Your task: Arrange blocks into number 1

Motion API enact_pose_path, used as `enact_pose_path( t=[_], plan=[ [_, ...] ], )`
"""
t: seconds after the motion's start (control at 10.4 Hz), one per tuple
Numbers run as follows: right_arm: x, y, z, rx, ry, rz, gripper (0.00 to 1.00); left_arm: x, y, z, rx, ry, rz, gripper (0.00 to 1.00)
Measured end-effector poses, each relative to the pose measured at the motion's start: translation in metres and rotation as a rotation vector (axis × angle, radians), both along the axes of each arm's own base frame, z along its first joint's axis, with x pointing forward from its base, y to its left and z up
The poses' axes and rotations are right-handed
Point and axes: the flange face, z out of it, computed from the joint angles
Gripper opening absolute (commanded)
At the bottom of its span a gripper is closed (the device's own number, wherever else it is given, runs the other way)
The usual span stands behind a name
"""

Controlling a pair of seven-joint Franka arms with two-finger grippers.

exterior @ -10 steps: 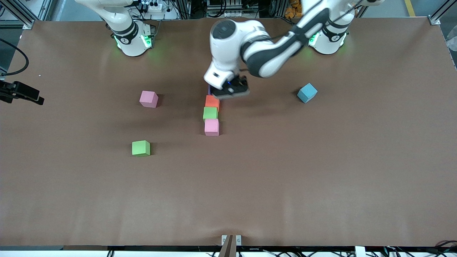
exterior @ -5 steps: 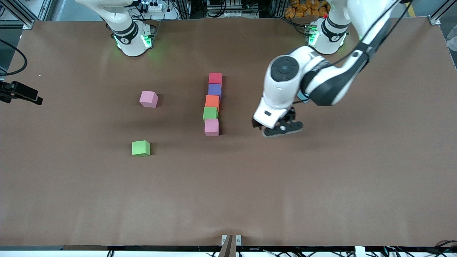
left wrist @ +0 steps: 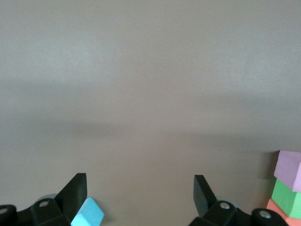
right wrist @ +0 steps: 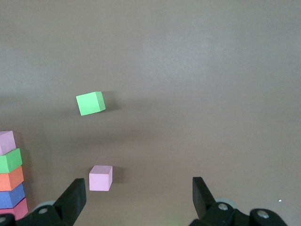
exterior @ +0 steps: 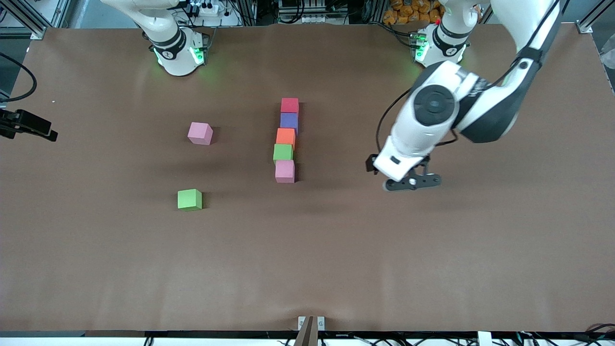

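Brown paper covers the table (exterior: 336, 269), and racks with cables stand along the top edge of the front view. At the centre of this view five blocks make one column, each touching the next. From top to bottom they are the red block (exterior: 289, 105), the purple block (exterior: 289, 122), the orange block (exterior: 286, 138), a green block (exterior: 283, 153) and a pink block (exterior: 285, 171). A second pink block (exterior: 200, 133) lies alone in the middle-left part of the frame, and a second green block (exterior: 190, 199) lies lower, well apart from it. The light blue block (left wrist: 88, 215) shows only at the bottom edge of the left wrist view, beside one finger (left wrist: 73, 195); in the front view the arm hides it. The left gripper (exterior: 412, 184) hangs over bare table in the right half of the front view, fingers spread wide, grasping nothing. The right gripper (right wrist: 136, 195) appears at the left edge of the front view, also released and empty, high over the table, with the column at its own wrist view's lower left corner.
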Motion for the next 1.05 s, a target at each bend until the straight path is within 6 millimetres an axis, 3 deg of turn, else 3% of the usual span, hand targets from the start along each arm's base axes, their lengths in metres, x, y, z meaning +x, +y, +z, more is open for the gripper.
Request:
enact_pose_path(
  t=[0.48,0.77,1.05],
  plan=[
    [0.000,0.000,0.000,0.000,0.000,0.001,1.00,-0.016,0.088,0.046,0.088,0.091,0.046,1.00],
    [0.000,0.000,0.000,0.000,-0.001,0.001,1.00,-0.021,0.139,0.113,0.069,-0.006,0.047,1.00],
    [0.000,0.000,0.001,0.000,-0.001,0.000,1.00,-0.040,0.168,0.185,0.028,-0.067,0.020,1.00]
  ],
)
